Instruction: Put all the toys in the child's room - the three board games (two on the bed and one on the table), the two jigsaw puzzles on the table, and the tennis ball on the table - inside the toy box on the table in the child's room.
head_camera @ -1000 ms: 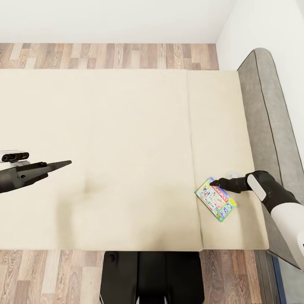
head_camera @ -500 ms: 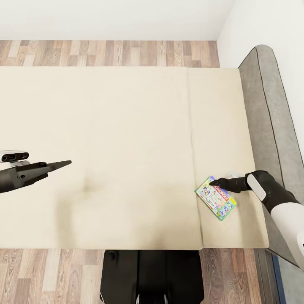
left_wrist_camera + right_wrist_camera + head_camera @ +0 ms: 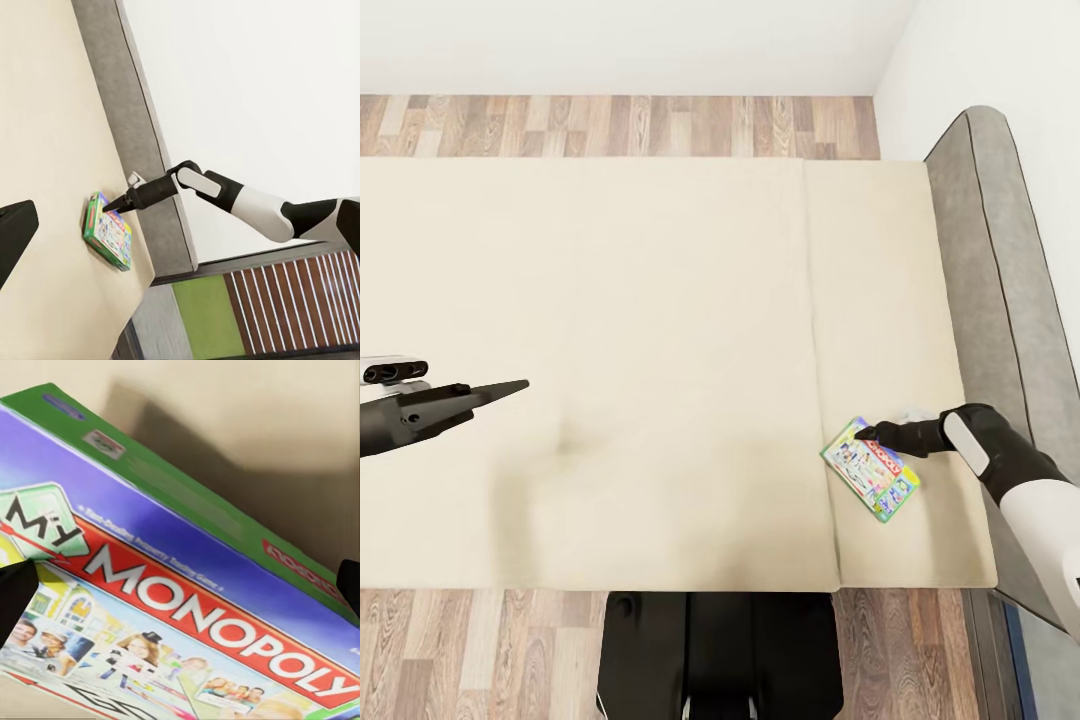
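A Monopoly board game (image 3: 871, 470) lies near the bed's (image 3: 660, 300) right end, the grey headboard (image 3: 1000, 300) just beyond — right gripper (image 3: 867, 434) poised over it, jaw state unclear; left gripper (image 3: 510, 386) apart, open, empty.

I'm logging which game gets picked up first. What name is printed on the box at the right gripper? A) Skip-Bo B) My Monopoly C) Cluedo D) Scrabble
B: the right wrist view shows the board game with "MY" in black on a pale green sign and "MONOPOLY" in white letters on a red banner; it lies on the bed at the right gripper.
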Robot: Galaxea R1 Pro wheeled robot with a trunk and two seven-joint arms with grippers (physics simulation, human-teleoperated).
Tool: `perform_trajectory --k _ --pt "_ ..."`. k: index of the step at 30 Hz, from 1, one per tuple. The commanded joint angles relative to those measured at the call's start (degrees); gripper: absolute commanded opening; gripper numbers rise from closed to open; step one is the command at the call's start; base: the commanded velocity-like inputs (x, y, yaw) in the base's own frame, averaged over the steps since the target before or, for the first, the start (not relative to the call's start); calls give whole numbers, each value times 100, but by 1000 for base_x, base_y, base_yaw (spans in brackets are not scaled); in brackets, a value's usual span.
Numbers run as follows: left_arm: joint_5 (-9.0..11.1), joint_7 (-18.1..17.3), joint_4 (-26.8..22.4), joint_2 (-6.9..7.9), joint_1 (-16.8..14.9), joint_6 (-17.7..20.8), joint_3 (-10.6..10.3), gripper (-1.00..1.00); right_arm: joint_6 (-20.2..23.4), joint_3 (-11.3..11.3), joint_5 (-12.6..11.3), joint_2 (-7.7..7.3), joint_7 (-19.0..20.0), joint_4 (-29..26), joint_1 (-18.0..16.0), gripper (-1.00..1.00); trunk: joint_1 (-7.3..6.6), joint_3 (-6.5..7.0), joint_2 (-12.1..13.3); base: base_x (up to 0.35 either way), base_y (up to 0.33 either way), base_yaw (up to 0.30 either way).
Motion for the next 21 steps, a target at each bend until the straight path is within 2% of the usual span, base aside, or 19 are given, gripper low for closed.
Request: perform_trajectory --k 1,6,11,21 --pt "-7 -24 1 0 -4 60 -3 100 8 15 63 41 75 -3 3 100 6 -7 -5 0 0 0" --pt "-7 -24 1 0 -4 60 -2 100 36 89 60 52 348 -20 3 100 6 -7 -5 0 0 0" --pt "-7 -24 1 0 -4 60 -2 100 37 313 66 58 796 -39 -7 100 6 -7 -5 0 0 0" --pt "-7 -24 1 0 -4 60 -6 100 43 407 65 65 949 -57 -14 100 6 -7 -5 0 0 0"
